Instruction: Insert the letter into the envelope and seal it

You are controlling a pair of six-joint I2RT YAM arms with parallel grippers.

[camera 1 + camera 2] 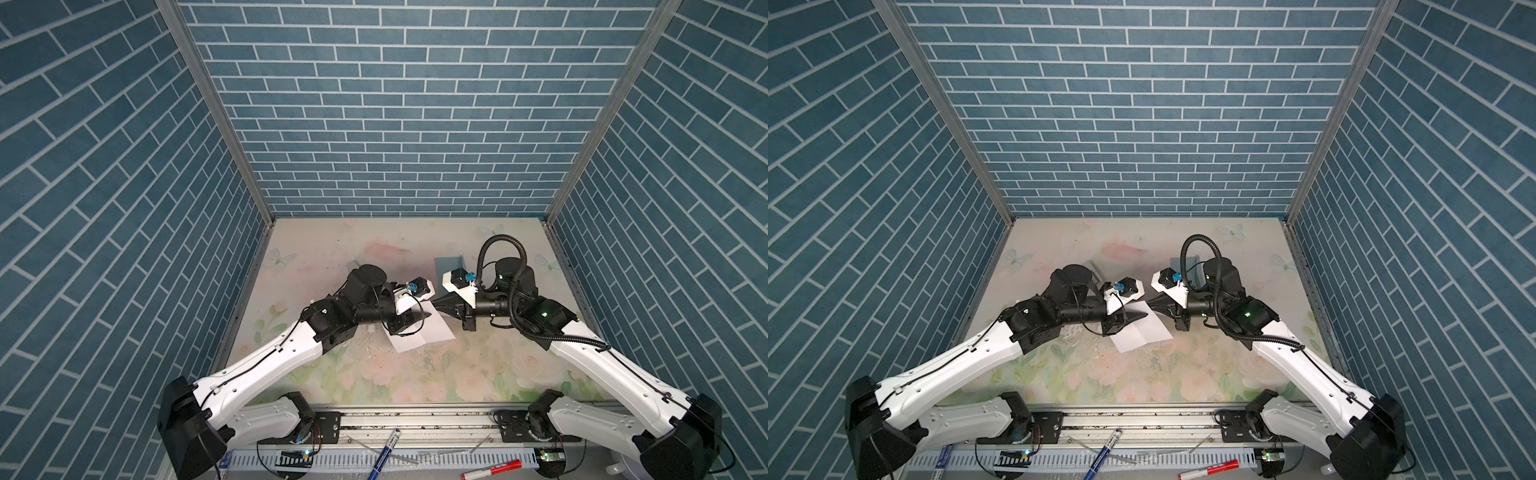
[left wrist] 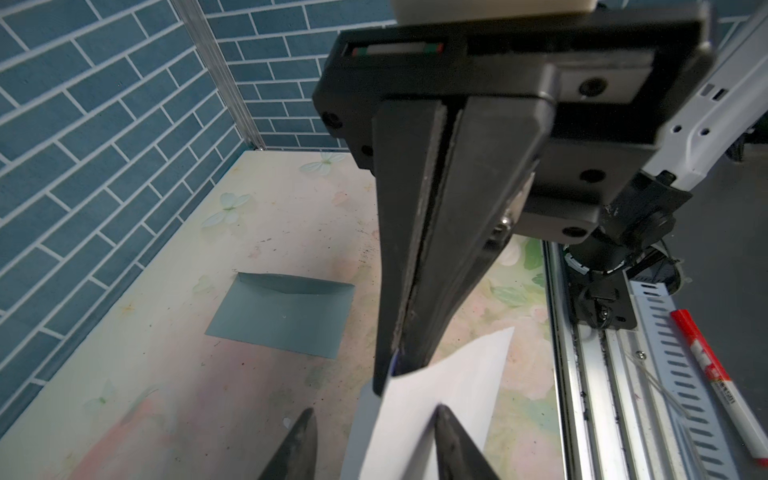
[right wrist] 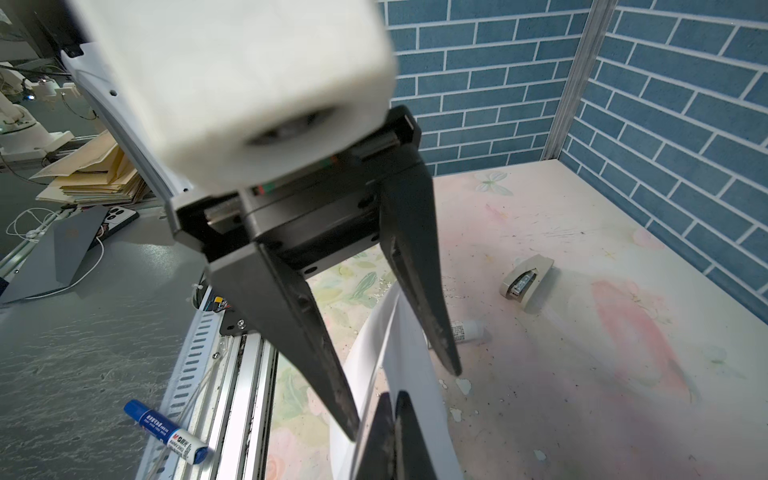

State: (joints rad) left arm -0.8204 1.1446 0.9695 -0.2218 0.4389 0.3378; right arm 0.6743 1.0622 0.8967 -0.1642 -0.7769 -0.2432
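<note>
The white letter (image 1: 419,336) is held up in the air above mid-table. My right gripper (image 3: 392,401) is shut on one edge; in the left wrist view its closed fingers (image 2: 415,249) pinch the paper (image 2: 457,374). My left gripper (image 2: 376,415) is open and straddles the letter, with one fingertip (image 2: 442,415) against the sheet. In the right wrist view the sheet (image 3: 411,345) hangs between the left gripper's spread fingers (image 3: 436,311). In both top views the grippers meet tip to tip (image 1: 432,307) (image 1: 1147,308). The teal envelope (image 2: 282,316) lies flat behind them (image 1: 446,270).
A beige stapler (image 3: 530,280) and a small white tube (image 3: 469,330) lie on the floral table (image 1: 374,374) beyond the letter. A blue marker (image 1: 384,453) and a red marker (image 1: 494,471) rest on the front rail. Blue brick walls (image 1: 395,124) enclose three sides.
</note>
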